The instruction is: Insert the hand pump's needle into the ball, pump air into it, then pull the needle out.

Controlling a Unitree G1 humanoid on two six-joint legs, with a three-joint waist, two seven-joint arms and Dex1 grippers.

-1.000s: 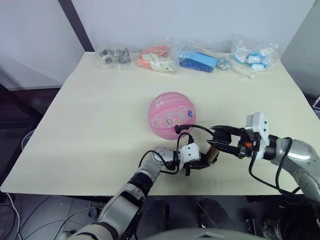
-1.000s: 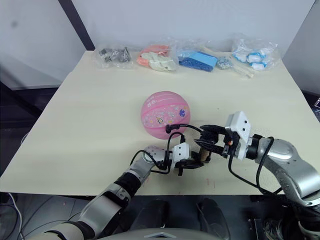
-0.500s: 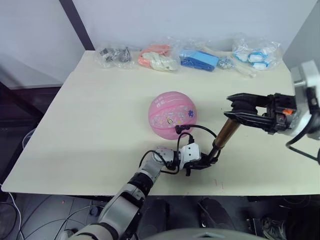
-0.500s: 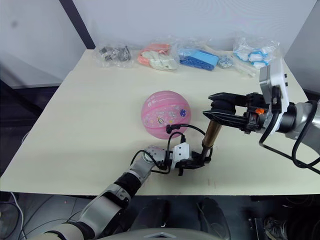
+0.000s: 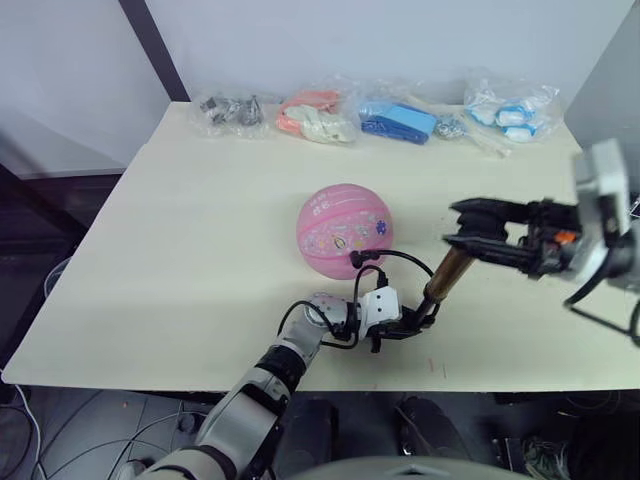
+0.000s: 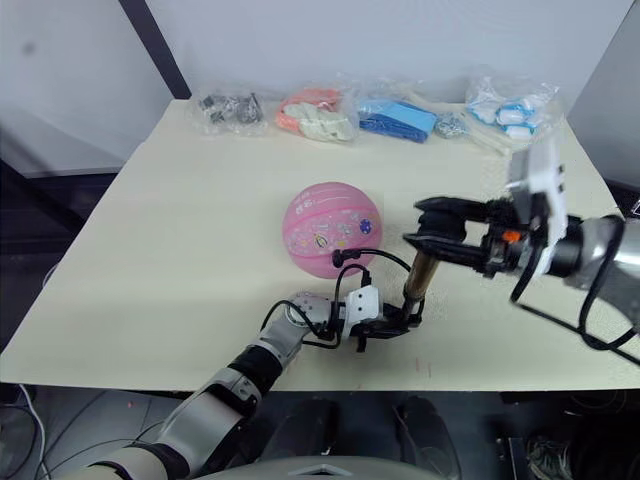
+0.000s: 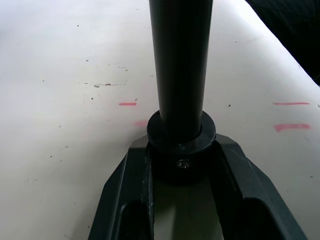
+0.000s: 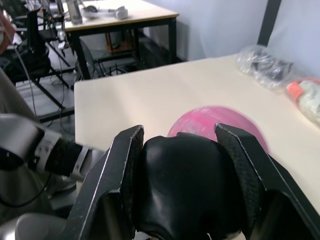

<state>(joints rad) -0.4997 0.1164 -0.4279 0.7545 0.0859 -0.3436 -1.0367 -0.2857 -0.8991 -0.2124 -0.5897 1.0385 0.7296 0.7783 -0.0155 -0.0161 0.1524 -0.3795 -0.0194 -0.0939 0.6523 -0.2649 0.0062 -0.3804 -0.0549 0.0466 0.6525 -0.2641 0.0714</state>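
**Pump handle pressed down again**

Lower than half a second ago, the right gripper (image 6: pixel 425 230) stays clamped on the black T-handle of the hand pump (image 5: pixel 447 277), whose brass barrel leans up from the table's (image 5: pixel 180 250) near edge. At that edge the left gripper (image 5: pixel 415 322) pinches the pump's black base. Its thin black hose (image 5: pixel 400 256) arcs to the pink ball (image 5: pixel 343 230) just beyond, where the needle fitting (image 5: pixel 356 258) meets the ball's near side. Bagged items (image 5: pixel 400 118) line the far edge.

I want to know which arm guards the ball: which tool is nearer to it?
Left, narrowly. The left tool clamps the hand pump base just in front of the ball; the right tool grips the pump handle, out to the ball's right.
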